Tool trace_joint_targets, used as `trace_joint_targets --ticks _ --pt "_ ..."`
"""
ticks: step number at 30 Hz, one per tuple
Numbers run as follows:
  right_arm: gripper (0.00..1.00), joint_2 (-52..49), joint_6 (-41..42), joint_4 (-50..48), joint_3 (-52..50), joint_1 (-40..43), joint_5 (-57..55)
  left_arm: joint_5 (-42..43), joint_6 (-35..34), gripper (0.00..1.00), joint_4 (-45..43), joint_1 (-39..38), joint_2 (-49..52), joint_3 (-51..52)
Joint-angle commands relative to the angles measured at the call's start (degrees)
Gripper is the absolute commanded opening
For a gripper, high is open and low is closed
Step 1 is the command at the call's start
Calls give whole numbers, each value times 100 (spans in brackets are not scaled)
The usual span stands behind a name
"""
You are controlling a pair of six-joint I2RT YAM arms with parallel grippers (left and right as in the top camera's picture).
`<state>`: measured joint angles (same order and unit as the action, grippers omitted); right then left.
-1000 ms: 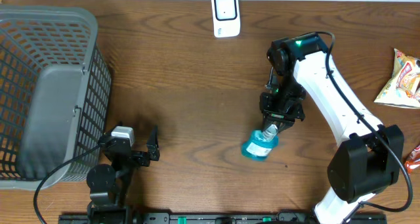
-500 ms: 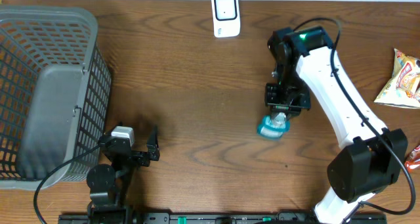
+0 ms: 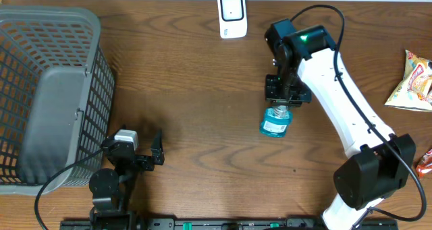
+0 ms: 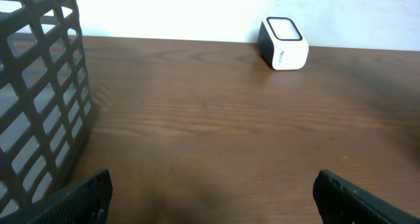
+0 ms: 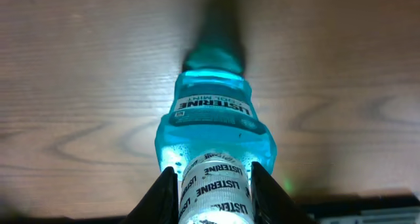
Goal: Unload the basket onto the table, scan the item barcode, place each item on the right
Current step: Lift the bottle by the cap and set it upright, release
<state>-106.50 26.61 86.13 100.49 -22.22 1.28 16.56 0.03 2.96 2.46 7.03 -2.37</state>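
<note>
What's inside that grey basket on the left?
From overhead, the basket shows only its own plain grey floor; no item lies there. Its slanted mesh walls cover strips along the floor's edges, and its left side runs out of frame, so those parts cannot be checked.

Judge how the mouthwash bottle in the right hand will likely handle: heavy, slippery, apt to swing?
The mouthwash bottle looks rigid and holds blue liquid, so it is probably heavy for its size. The right hand pinches only the cap end, so the body may swing. Its smooth plastic could slip.
</note>
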Motion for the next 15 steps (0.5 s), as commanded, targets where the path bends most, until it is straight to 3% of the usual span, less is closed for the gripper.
trace_joint_targets --ticks 1,9,15 --pt "27 -28 79 -98 140 -44 -94 33 35 98 79 -2 -4 155" --pt "33 -28 81 -372 140 -61 -96 33 35 98 79 -2 -4 155" --pt "46 -28 81 -369 140 -61 -94 33 35 98 79 -2 -4 155"
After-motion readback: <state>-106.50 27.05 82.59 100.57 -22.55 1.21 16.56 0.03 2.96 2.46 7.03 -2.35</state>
